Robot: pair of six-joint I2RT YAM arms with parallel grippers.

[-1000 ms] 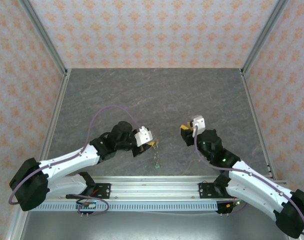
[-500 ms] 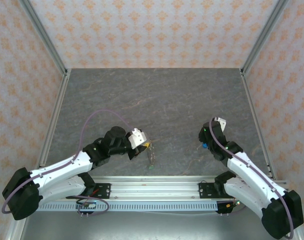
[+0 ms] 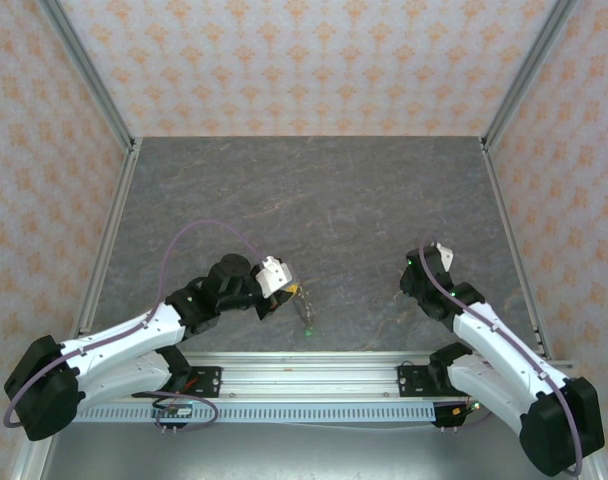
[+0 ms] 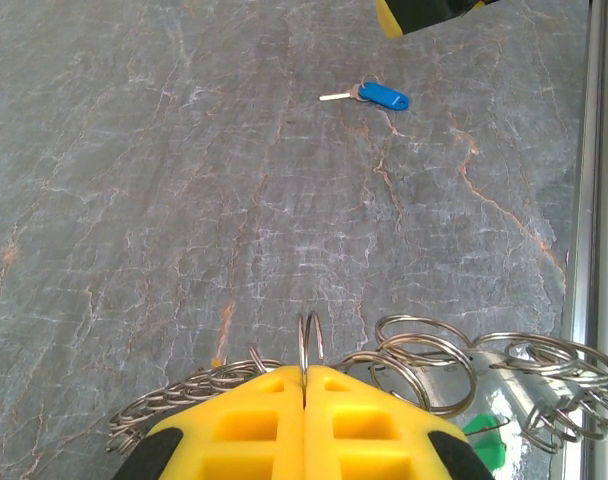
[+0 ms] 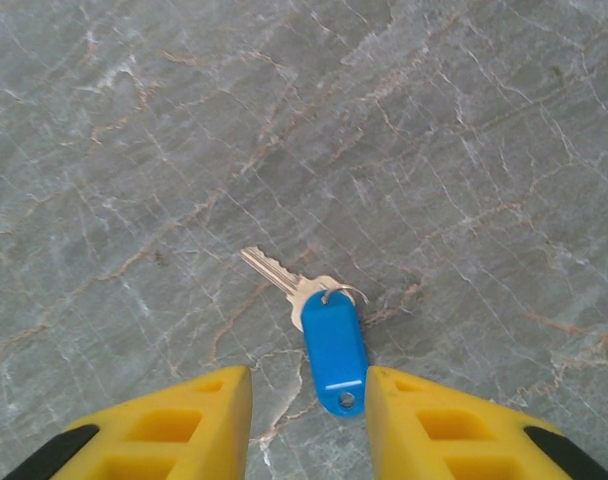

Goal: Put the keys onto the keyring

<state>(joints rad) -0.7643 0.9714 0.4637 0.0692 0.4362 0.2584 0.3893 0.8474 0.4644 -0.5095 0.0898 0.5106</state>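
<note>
Right wrist view: one key (image 5: 281,274) lies flat on the grey stone-patterned tabletop (image 5: 134,120), its toothed blade pointing up and left, and its blue tag (image 5: 335,350) trails back toward the camera. The right hand (image 5: 309,380) is released. Its two yellow fingers hover above the tag, not yet around it.

The key looks light, thin and stiff, lying too flush with the surface to get under. The plastic tag is thicker and offers flat sides, so across the tag seems the better hold, though its smooth shell could slip or pivot.

In the left wrist view, the left hand (image 4: 306,372) is clenched on one thin wire loop of the keyring (image 4: 420,352). This is a loose cluster of steel rings with a green tag (image 4: 483,446) among them. It will likely swing and sag when moved.
</note>
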